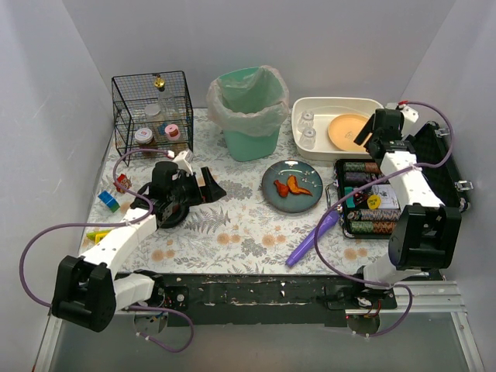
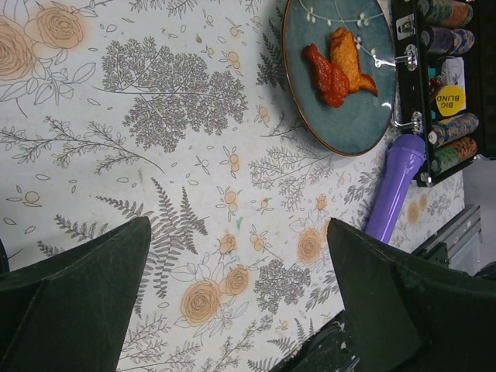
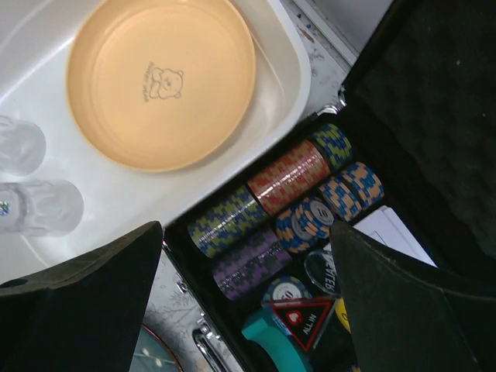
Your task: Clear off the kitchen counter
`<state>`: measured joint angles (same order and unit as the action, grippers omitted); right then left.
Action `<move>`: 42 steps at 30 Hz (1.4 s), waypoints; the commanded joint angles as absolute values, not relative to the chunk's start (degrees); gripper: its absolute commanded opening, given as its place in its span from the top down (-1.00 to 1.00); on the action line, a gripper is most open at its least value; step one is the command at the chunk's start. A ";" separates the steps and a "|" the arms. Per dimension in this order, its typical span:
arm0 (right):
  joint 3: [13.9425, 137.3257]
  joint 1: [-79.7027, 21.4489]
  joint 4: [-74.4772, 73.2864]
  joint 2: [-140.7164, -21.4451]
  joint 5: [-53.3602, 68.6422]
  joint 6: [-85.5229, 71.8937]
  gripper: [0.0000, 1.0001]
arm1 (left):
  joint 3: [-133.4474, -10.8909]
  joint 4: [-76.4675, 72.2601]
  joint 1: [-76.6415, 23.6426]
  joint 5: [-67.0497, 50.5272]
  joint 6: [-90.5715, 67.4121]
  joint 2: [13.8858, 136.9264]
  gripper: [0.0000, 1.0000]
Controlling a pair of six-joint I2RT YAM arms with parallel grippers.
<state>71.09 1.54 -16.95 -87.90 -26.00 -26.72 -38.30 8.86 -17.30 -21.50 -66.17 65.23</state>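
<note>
Closest to my lens is the left gripper (image 2: 239, 232), its dark, matte, wedge-shaped jaws filling the bottom corners of the left wrist frame. They stand wide apart with nothing between them. The kitchen counter (image 2: 155, 155) lies flat directly beneath and beyond the gap, a smooth whitish cloth printed with grey-green ferns and peach flowers. At the upper right of that frame sits a round, glossy blue-grey plate (image 2: 349, 124) with a rusty rim, carrying two orange-red pieces of food (image 2: 337, 66). Just below it lies a smooth purple tool (image 2: 391, 186), rod-shaped.

On the right wrist frame, the right gripper (image 3: 246, 232) is likewise spread and empty. It hangs over the spot where a white, round-cornered basin (image 3: 287, 70) meets an open black case (image 3: 434, 101). The counter shows only as slivers at the lower left and at the top, right of centre. In the basin are a shallow peach dish (image 3: 159, 77) and clear glasses (image 3: 39, 205); in the case, rows of striped chips (image 3: 287, 178).
</note>
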 commanded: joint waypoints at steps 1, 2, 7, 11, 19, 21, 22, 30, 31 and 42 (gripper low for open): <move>68.30 1.85 -23.12 -82.89 -25.41 -26.28 -0.92 | -42.44 8.70 -17.05 -23.73 -69.51 66.61 -0.96; 66.55 1.85 -22.59 -81.66 -24.18 -26.80 -0.91 | -43.15 8.53 -17.40 -23.73 -70.22 67.40 -0.96; 57.15 1.85 -16.28 -74.29 -12.50 -27.51 -0.79 | -45.79 8.18 -23.62 -15.93 -73.56 71.10 -0.96; 49.93 1.76 -10.47 -66.20 -6.60 -27.59 -0.58 | -45.36 4.06 -29.88 -9.59 -78.73 74.96 -0.96; 48.25 0.79 -15.02 -55.03 -3.17 -29.18 -0.41 | -43.59 -11.24 -32.17 -10.37 -88.50 88.40 -0.96; 48.34 0.79 -16.34 -53.27 -1.50 -29.35 -0.40 | -44.29 -13.96 -32.34 -10.46 -90.86 92.18 -0.90; 48.43 0.79 -16.87 -52.48 -1.15 -29.44 -0.40 | -44.73 -15.45 -32.34 -10.89 -91.84 93.33 -0.86; 49.93 0.70 -21.97 -50.10 -4.21 -25.83 -0.82 | -48.86 -19.25 -34.28 -10.11 -94.92 101.51 -0.74; 49.40 0.70 -21.97 -50.10 -5.52 -26.27 -0.93 | -49.04 -19.42 -34.36 -10.11 -95.01 101.86 -0.74; 48.61 0.79 -21.45 -53.44 -2.90 -30.14 -0.71 | -51.41 -18.81 -36.65 -5.81 -97.64 106.34 -0.63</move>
<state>48.05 0.97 -22.96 -53.34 -4.29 -28.14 -49.91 -20.01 -35.14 -9.72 -96.01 104.71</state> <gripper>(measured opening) 0.895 0.837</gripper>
